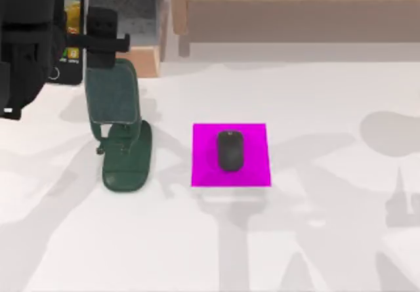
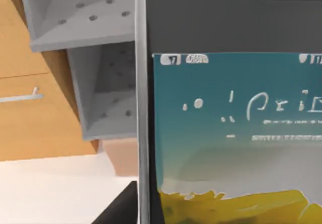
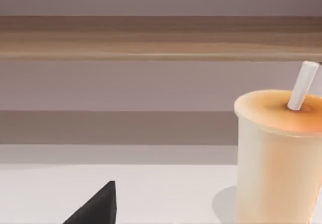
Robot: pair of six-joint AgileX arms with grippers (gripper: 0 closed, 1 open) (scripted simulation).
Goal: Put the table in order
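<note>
Two things already look settled on the white table (image 1: 315, 239): a black computer mouse (image 1: 229, 150) sits in the middle of the magenta mouse mat (image 1: 203, 174), and a dark green phone stand (image 1: 121, 134) stands just beside that mat, on the table's left. You can judge the job as partly done; the smartphone (image 2: 236, 133) is not yet on the stand, and a lidded drink cup (image 3: 276, 158) with a white straw (image 3: 303, 84) waits on the table before the right wrist camera.

Your left arm is raised at the table's far left, reaching toward the tan wooden cabinet (image 1: 295, 3) and its grey compartment (image 1: 125, 6). The left gripper (image 1: 98, 33) hangs just behind and above the stand's backrest, with the phone close up against it, screen lit in teal and yellow. It seems to carry the phone, yet you cannot tell from these pictures how the fingers stand. The mouse and mat lie well off to the claw's right, nearer you.

Your right arm is parked low, its camera level with the tabletop, the cup near it.
</note>
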